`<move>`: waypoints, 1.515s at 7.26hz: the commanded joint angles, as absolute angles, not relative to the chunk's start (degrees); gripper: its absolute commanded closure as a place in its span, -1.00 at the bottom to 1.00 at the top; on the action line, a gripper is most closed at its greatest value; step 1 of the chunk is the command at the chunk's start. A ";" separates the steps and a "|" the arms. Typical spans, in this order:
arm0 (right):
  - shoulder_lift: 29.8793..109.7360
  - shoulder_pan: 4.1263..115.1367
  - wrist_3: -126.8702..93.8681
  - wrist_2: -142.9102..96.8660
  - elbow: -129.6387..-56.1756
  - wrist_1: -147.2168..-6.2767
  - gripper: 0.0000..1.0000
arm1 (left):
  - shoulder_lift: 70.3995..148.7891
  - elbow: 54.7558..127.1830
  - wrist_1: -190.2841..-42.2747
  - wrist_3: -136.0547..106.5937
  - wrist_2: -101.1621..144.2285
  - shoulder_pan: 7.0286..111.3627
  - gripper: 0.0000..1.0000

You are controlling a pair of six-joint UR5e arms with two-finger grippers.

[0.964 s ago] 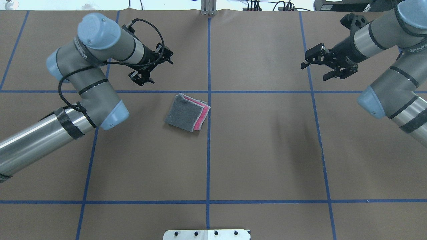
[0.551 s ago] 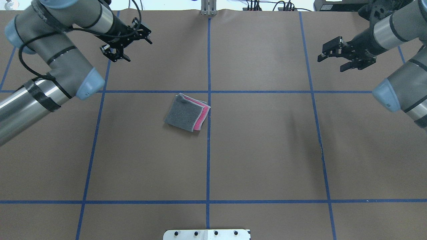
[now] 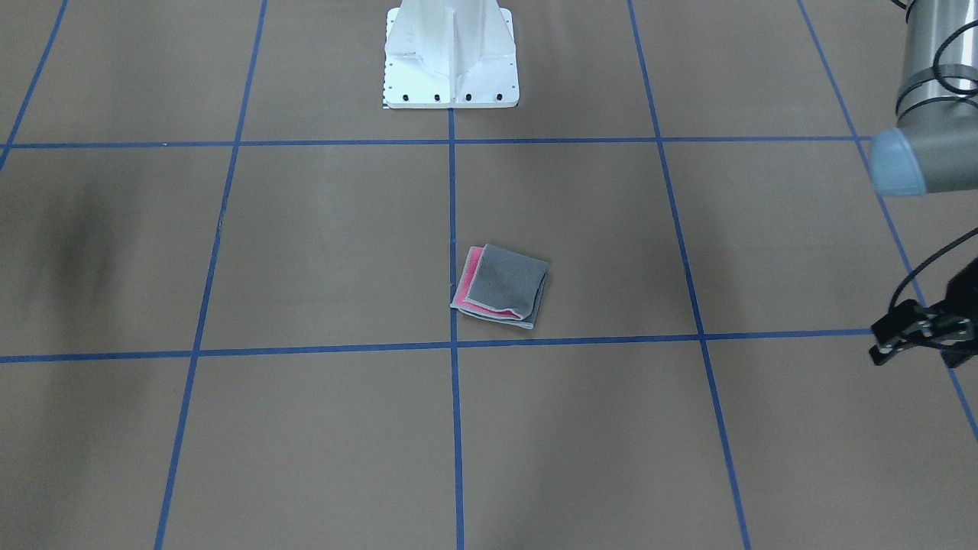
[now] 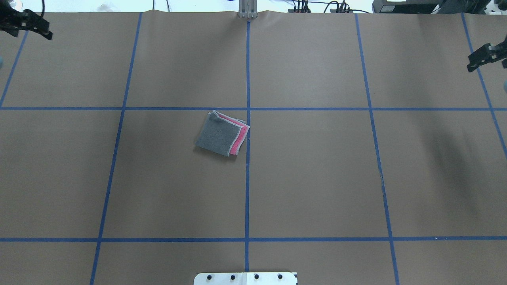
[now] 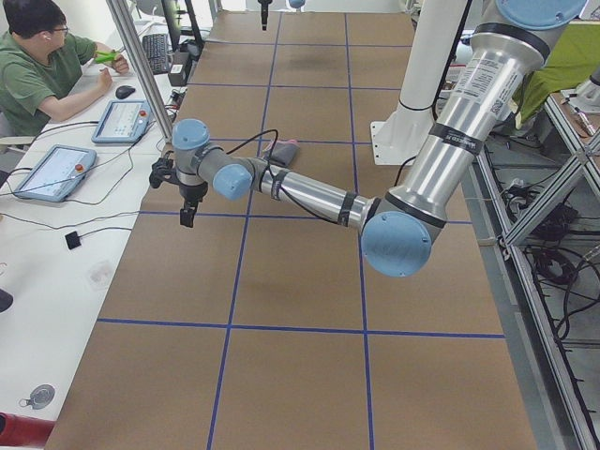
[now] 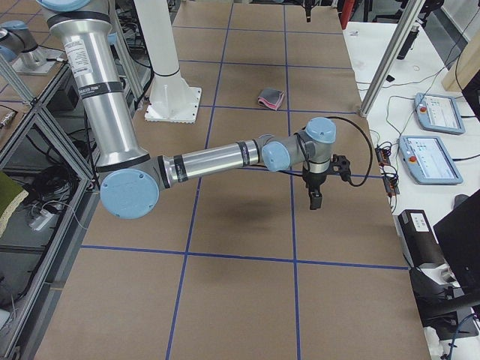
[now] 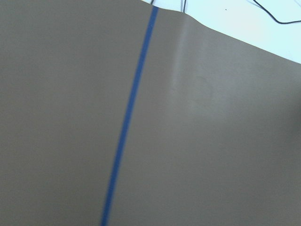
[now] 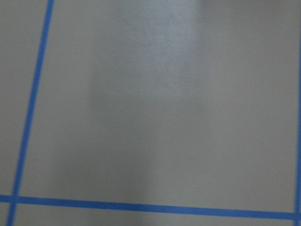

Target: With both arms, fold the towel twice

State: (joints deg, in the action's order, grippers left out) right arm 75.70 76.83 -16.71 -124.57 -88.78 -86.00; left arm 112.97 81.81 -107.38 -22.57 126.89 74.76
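Note:
The towel point(image 4: 223, 133) lies folded into a small square near the table's middle, dark grey face up, with pink layers showing along its right edge. It also shows in the front view point(image 3: 500, 286) and in the right side view point(image 6: 271, 97). My left gripper point(image 4: 27, 27) is far off at the table's back left corner, open and empty; it also shows in the front view point(image 3: 917, 353). My right gripper point(image 4: 485, 59) is at the far right edge, mostly cut off, its visible finger standing apart, open and empty. Neither gripper is near the towel.
Brown paper with blue tape grid lines point(image 4: 247, 178) covers the table. The white pedestal base point(image 3: 451, 53) stands at the robot's side. An operator point(image 5: 42, 66) sits at a side desk with tablets point(image 5: 127, 117) beyond the table's far edge.
Both arms have swung outward and away from the towel, the left to the back left corner, the right to the right edge. The towel has not moved.

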 commanded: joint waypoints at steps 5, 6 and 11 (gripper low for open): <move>94.10 88.24 -11.33 -132.36 -96.74 -85.60 -1.00 | 91.18 82.70 -112.58 -0.09 127.53 80.95 -1.00; 94.65 88.24 -11.77 -132.45 -97.81 -85.95 -1.00 | 90.62 85.23 -113.28 -0.70 127.62 81.21 -1.00; 93.52 88.15 -11.52 -138.78 -103.10 -95.36 -1.00 | 84.64 103.91 -89.65 -0.09 133.50 86.84 -1.00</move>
State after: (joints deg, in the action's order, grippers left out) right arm 93.67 88.16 -11.68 -137.57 -103.04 -95.13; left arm 85.51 103.23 -91.74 -0.19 133.23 86.61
